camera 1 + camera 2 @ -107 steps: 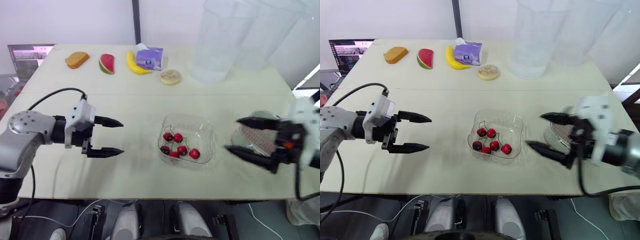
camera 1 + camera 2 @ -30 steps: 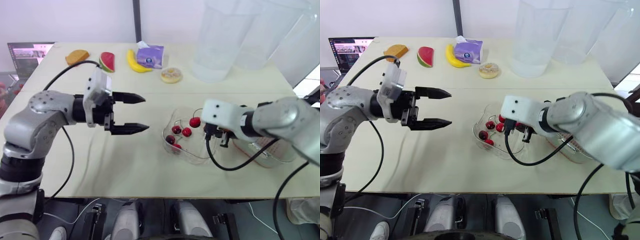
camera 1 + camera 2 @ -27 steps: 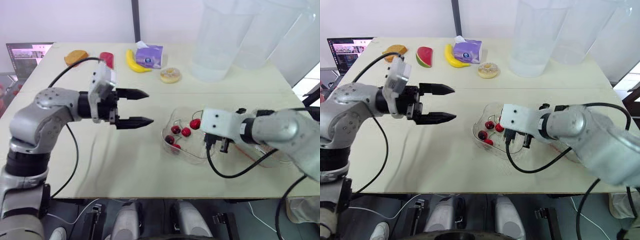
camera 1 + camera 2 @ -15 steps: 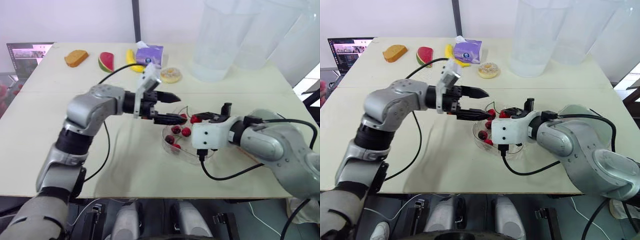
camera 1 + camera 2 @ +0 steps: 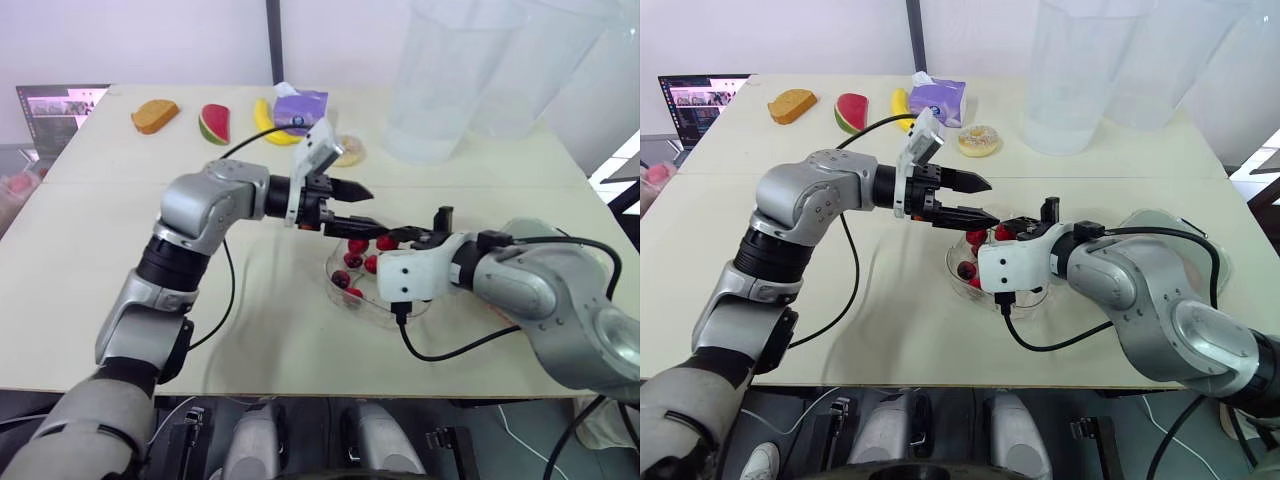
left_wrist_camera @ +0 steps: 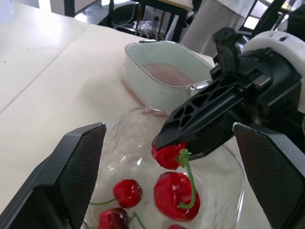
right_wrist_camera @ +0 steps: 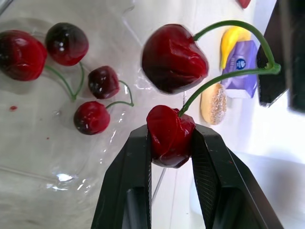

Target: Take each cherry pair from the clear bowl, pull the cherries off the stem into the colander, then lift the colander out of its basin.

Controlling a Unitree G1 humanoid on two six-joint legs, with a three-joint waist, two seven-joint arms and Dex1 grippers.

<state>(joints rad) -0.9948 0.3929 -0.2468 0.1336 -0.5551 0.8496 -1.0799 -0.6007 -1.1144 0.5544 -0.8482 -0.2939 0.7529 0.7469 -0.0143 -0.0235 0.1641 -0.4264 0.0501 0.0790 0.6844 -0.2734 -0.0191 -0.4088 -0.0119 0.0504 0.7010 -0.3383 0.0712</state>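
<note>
A pale counter [image 5: 250, 330] is seen, with two tall clear containers [image 5: 440, 80] set at its far edge and a laptop [image 5: 55, 108] at its far left corner. On the robot's right side a clear basin [image 6: 136, 71] is placed, with the pink mesh colander [image 6: 164, 74] seated inside it, just beside the clear bowl [image 7: 57, 162] at the counter's middle. The left pincer [image 5: 376, 208] is held spread wide and empty over the bowl's far left rim. The right pincer [image 7: 170, 132] is clenched on the cherry pair [image 7: 174, 58]: one cherry is gripped between the black fingers, and the other hangs free on the green stem. The pair is held above the bowl, close to the tips of the left pincer. Several loose cherries [image 7: 90, 117] are left lying in the bowl. Along the far side a tissue pack [image 5: 297, 108], a banana [image 5: 268, 130], a watermelon slice [image 5: 213, 124] and a piece of bread [image 5: 154, 115] are lined up.
</note>
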